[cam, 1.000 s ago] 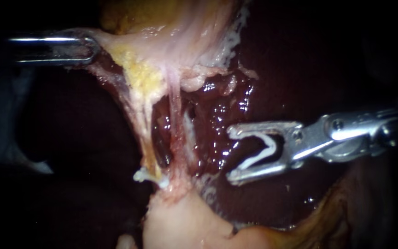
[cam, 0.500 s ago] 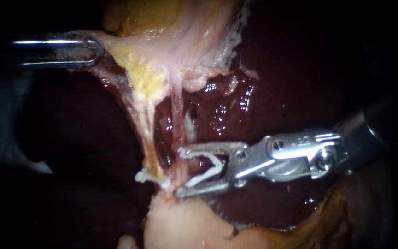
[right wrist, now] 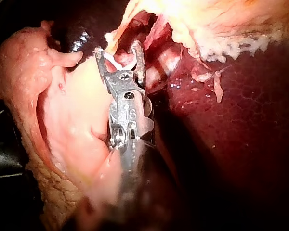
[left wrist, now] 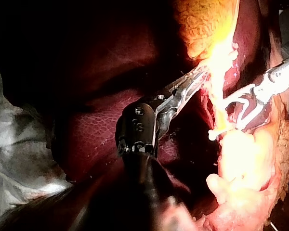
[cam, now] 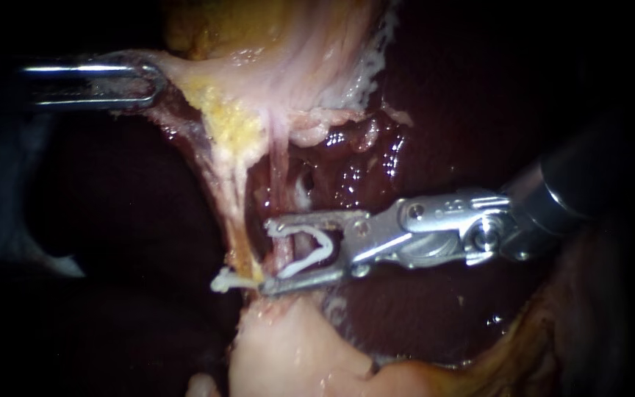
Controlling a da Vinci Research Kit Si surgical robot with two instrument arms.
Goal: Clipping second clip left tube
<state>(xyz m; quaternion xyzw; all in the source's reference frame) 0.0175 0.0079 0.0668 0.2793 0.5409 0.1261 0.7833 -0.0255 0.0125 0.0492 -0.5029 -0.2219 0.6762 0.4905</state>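
A thin pink tube runs down from the pale, stretched gallbladder tissue. My right instrument comes in from the right. Its jaws stand apart and carry a white clip, and they lie across the front of the tube low down, not yet around it. My left instrument is at the upper left, jaws shut on the gallbladder's edge and holding it taut. The left wrist view shows that grip and the clip beyond it. In the right wrist view the jaws reach into the pink tissue.
Dark, wet liver lies behind and to the right. A yellow fatty strip runs beside the tube. A pale lump of tissue sits just below the jaws. A small white piece pokes out left of the tube.
My right instrument has come in leftwards from open space over the liver, and its clip-bearing jaws now lie in front of the tube, a little higher than half a second ago. The left instrument has held still.
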